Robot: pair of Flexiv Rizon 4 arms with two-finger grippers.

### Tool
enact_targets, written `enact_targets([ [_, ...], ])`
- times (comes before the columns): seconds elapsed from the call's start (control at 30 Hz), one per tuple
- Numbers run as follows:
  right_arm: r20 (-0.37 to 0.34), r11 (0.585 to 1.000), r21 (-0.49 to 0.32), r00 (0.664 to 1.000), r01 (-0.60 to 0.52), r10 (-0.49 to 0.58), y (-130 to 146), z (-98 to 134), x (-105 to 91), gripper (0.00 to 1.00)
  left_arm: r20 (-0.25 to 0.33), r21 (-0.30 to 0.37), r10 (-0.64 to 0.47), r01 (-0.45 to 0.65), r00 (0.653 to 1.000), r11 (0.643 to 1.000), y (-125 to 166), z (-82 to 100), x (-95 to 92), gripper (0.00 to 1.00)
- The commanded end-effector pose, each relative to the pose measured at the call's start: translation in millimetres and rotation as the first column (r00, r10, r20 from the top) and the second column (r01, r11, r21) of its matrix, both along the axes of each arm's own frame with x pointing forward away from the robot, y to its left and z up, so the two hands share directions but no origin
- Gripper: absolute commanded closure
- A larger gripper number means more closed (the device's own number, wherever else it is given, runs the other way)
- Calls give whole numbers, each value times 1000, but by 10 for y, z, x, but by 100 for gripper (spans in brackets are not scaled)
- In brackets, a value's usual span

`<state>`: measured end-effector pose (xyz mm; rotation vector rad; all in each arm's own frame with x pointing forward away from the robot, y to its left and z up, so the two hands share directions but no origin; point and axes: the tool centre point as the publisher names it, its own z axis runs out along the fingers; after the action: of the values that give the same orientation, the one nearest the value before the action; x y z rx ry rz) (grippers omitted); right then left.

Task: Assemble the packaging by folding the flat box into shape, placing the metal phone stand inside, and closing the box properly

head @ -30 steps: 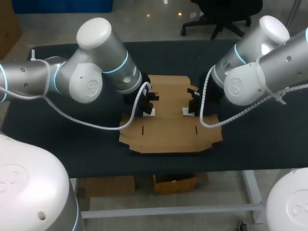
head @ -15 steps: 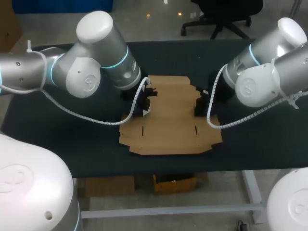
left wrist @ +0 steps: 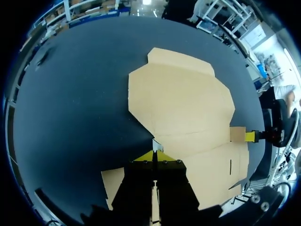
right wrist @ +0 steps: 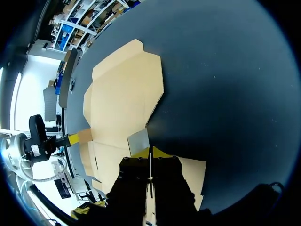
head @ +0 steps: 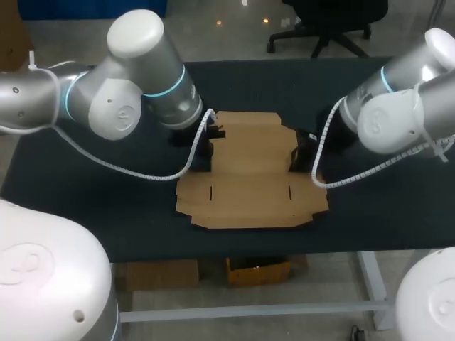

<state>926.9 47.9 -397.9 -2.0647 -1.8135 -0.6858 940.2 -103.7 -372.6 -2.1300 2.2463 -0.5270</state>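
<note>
The flat brown cardboard box [head: 249, 177] lies unfolded in the middle of the black table. My left gripper [head: 210, 150] is at its left edge and my right gripper [head: 297, 153] at its right edge. In the left wrist view the yellow tips [left wrist: 154, 154] are pressed together on a thin raised side flap [left wrist: 154, 141] seen edge-on. In the right wrist view the gripper [right wrist: 149, 151] is likewise shut, with a grey raised flap [right wrist: 138, 140] at its tips. Each wrist view shows the other gripper across the box [left wrist: 183, 103] with a small upright flap [left wrist: 237, 133]. No phone stand is in view.
The black table top [head: 106, 206] stretches wide on both sides of the box and behind it. White cable spirals [head: 142, 174] hang from both arms above the table near the box's side edges.
Both grippers have moved outward and a little backward, with the box's side flaps still at their tips. The white undersides of the flaps seen under them earlier no longer show.
</note>
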Motion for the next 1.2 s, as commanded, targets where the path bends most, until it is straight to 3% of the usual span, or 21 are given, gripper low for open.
enact_targets([
  [0.03,-21,999,31,999,-23,24,-118,126,-32,100,11,8,28,-28,1000,1000,85,134,-122,100],
  [0.53,-62,998,26,997,-51,53,-296,369,-229,100,-10,-1,106,-106,994,994,262,343,-354,100],
  [1.2,-71,994,-3,992,-107,106,-255,601,-678,100,-75,-24,138,-140,988,990,334,495,-884,100],
])
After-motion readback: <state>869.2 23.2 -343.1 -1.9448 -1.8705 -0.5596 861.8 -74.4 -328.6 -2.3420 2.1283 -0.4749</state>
